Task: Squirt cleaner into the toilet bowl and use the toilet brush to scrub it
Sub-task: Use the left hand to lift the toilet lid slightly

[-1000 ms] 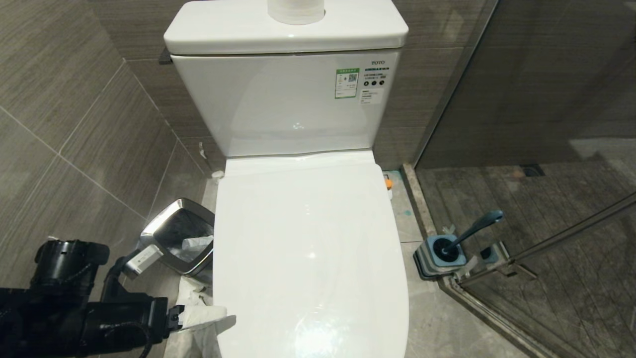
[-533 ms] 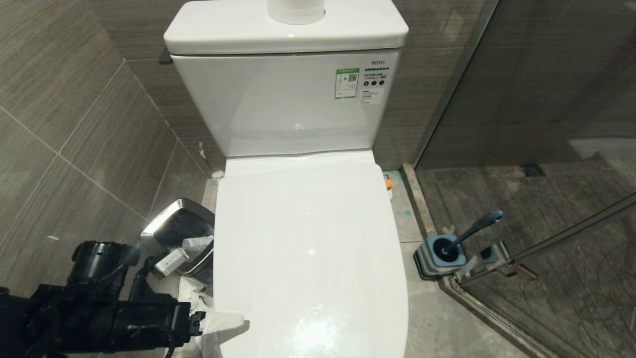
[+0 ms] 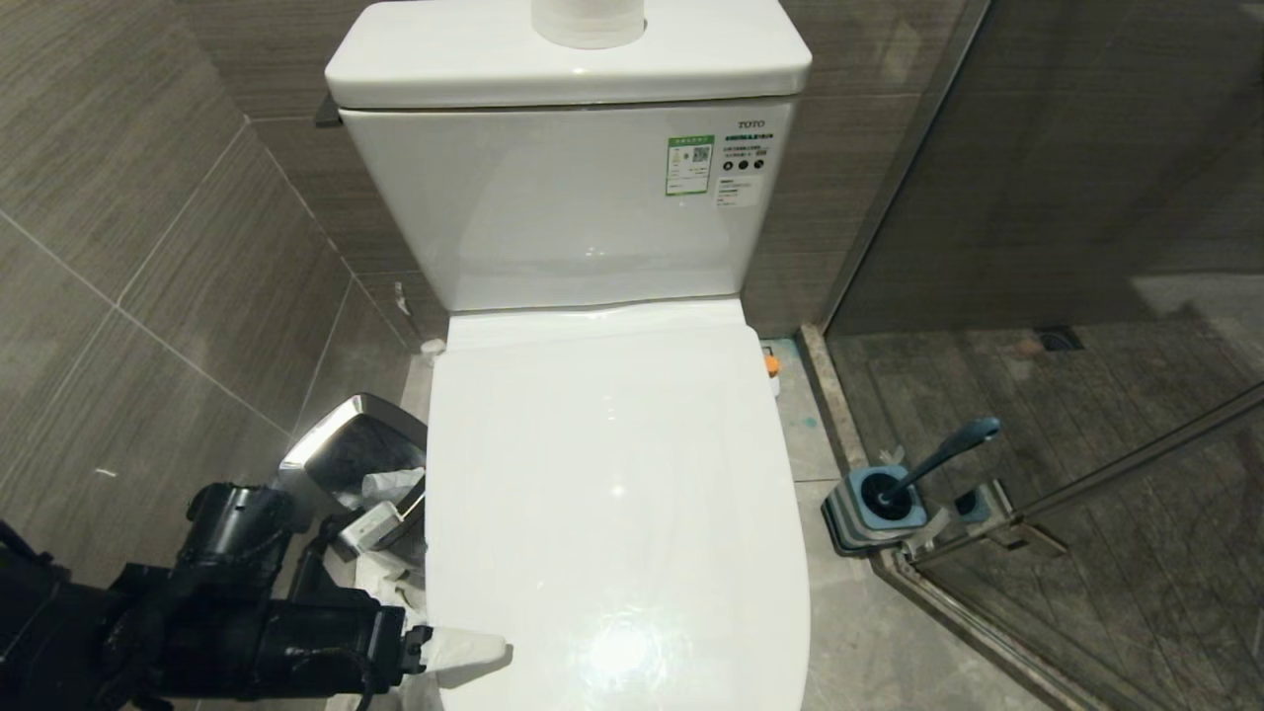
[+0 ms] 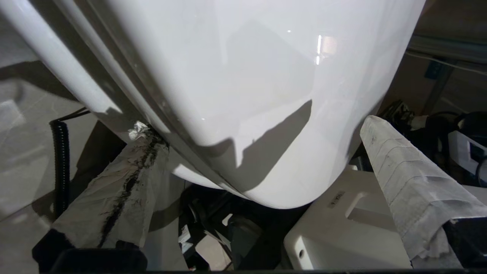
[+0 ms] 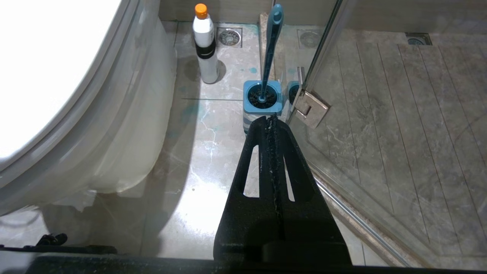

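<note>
The toilet's white lid [image 3: 612, 494] is down, so the toilet bowl's inside is hidden; its outer wall [image 5: 125, 114] shows in the right wrist view. My left gripper [image 3: 474, 652] is at the lid's front left edge, open, with its white-wrapped fingers [image 4: 114, 190] on either side of the toilet's front rim [image 4: 266, 152]. The cleaner [image 5: 205, 45], white with an orange cap [image 3: 772, 363], stands on the floor right of the toilet. The toilet brush [image 3: 938, 456] leans in its blue holder [image 3: 879, 504]. My right gripper [image 5: 271, 120] is shut and empty, low over the floor near the holder [image 5: 262, 97].
A silver-rimmed waste bin [image 3: 360, 459] stands left of the toilet, close to my left arm. A toilet paper roll [image 3: 589, 22] sits on the tank. A glass shower door with a metal hinge [image 5: 311, 108] runs just right of the brush holder.
My left arm has moved right toward the toilet, and its wrapped finger now reaches over the lid's front left edge. The right gripper has not moved.
</note>
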### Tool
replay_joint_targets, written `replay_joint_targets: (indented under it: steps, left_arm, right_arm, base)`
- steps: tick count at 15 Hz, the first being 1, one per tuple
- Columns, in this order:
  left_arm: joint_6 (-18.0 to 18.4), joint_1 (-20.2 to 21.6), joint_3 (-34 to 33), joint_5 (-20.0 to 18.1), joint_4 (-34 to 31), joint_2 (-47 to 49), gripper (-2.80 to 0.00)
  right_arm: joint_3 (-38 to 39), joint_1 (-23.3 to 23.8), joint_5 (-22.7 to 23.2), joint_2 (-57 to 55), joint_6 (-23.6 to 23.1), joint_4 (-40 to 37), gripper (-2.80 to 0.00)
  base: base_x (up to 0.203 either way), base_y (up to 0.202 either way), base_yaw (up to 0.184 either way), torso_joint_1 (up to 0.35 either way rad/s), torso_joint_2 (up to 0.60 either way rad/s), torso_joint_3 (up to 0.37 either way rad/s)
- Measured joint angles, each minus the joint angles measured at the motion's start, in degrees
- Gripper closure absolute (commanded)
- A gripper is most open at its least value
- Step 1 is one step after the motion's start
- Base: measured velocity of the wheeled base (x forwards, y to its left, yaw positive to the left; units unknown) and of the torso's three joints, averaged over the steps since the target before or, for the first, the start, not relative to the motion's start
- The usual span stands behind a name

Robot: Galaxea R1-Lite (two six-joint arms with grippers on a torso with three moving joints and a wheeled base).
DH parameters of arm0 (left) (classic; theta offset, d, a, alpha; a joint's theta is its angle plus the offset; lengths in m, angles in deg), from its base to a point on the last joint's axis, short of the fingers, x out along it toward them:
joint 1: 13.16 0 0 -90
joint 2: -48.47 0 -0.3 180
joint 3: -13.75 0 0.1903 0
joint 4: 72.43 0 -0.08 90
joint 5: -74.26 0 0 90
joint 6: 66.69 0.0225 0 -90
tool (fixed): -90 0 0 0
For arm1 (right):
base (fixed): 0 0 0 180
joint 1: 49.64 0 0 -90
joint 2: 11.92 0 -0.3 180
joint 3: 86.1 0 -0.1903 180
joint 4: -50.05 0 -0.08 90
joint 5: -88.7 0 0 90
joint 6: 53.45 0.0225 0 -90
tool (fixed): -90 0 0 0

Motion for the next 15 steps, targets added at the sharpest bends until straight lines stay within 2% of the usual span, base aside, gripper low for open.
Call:
replay_joint_targets:
  steps: [2,5,8,15]
  left_arm:
    - [-2.31,-1.42,0.06,-2.26,-0.2,-0.34,-2.8]
    - [-7.19,-4.46,0.41,-3.33,0.26,-2.0,-2.8]
    - [-12.08,-5.82,0.86,-4.22,1.48,-4.29,-2.8]
    - [-18.49,-8.0,1.91,-8.05,4.08,-14.63,-2.8]
  right_arm:
    - [0.0,0.0,0.0,0.0,0.02,0.02,0.0]
    - [0.0,0.0,-0.02,0.0,0.07,0.02,0.0]
    - [0.0,0.0,0.0,0.0,0.05,0.02,0.0]
    - [0.0,0.04,0.0,0.0,0.05,0.04,0.0]
  base:
    - [0.0,0.0,0.0,0.0,0.0,0.0]
    - [0.0,0.0,0.0,0.0,0.0,0.0]
    - [0.0,0.0,0.0,0.0,0.0,0.0]
    - [0.0,0.0,0.0,0.0,0.0,0.0]
